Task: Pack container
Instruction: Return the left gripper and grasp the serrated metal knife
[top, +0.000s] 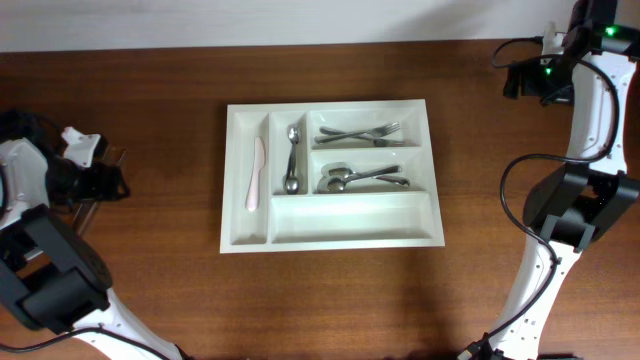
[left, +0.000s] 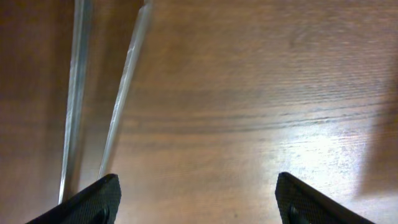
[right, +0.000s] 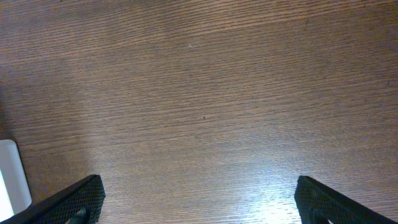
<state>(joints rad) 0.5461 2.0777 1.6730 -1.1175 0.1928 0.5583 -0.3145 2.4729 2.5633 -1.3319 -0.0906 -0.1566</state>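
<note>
The container (top: 228, 180) is a large white cutlery tray in the middle of the table. Its left narrow slot holds a pale knife (top: 256, 175), and the second narrow slot holds a spoon (top: 292, 158). The top wide slot holds forks (top: 360, 132), the middle one holds spoons (top: 360, 180), and the long bottom slot (top: 355, 216) has nothing in it. My left gripper (top: 112, 172) is open and empty, well left of the tray. My right gripper (top: 518, 78) is open and empty, beyond the tray's far right corner.
Two thin silver utensil handles (left: 121, 93) lie on the wood just ahead of my left jaw (left: 93, 202). A white corner of the tray (right: 11, 177) shows at the left edge of the right wrist view. Black cables (top: 510, 190) hang beside the right arm.
</note>
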